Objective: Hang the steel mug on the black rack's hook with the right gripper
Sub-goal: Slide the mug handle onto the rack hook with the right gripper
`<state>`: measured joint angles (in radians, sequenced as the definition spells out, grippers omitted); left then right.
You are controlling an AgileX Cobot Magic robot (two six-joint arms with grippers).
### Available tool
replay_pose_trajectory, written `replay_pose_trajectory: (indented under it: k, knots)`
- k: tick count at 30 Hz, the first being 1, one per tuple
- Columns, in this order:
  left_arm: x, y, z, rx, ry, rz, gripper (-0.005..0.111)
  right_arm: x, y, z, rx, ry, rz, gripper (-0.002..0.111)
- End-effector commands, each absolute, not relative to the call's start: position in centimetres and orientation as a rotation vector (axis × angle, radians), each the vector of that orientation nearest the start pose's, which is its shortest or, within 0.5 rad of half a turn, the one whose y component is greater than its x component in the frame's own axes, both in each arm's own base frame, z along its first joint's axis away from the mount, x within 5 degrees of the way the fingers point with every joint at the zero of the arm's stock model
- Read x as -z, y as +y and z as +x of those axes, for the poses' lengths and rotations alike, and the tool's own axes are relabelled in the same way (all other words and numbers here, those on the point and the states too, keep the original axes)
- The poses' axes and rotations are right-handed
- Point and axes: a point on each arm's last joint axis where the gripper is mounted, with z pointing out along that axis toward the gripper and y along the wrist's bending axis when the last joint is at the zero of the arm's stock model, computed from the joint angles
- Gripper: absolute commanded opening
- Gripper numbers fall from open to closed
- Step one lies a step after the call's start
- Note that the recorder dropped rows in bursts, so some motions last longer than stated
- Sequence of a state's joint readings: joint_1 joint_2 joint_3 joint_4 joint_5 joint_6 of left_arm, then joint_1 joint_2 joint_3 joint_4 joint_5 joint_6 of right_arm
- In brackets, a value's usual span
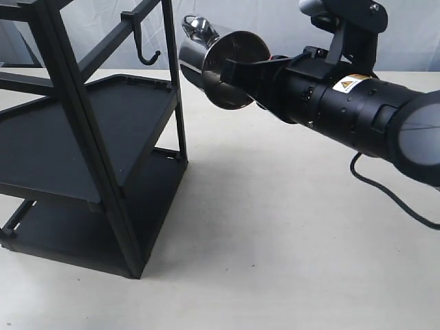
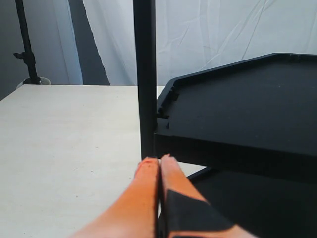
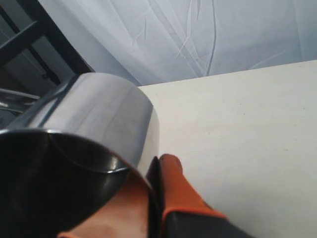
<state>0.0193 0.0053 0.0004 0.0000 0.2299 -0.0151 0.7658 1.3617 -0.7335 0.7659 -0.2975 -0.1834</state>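
Observation:
The steel mug hangs in the air on its side, its mouth facing the camera and its looped handle pointing up and back. My right gripper is shut on the mug's rim; in the right wrist view one orange finger lies outside the shiny wall and the other inside. The black rack stands at the left. Its hook hangs from the upper crossbar, a short way left of the mug. My left gripper is shut and empty beside a rack post.
The rack's tray shelves and thin posts fill the left side. A black cable hangs from my right arm over the pale tabletop at the right. White curtain hangs behind.

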Motion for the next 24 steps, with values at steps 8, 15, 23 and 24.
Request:
replay_pose_trajectory:
  k: [8, 15, 23, 24]
  knots:
    - [-19.2, 0.1, 5.6, -0.001, 1.714, -0.03, 0.002, -27.3, 21.4, 22.2, -0.708, 1.9, -0.136, -0.001]
    - [-19.2, 0.1, 5.6, -0.001, 1.714, -0.03, 0.002, -27.0, 21.6, 22.1, -0.717, 1.933, -0.143, -0.001]
    - [-19.2, 0.1, 5.6, -0.001, 1.714, -0.03, 0.002, -26.7, 21.9, 21.7, -0.734, 1.967, -0.162, -0.001]
    - [-19.2, 0.1, 5.6, -0.001, 1.714, -0.03, 0.002, -26.7, 22.0, 21.5, -0.736, 1.96, -0.168, -0.001]
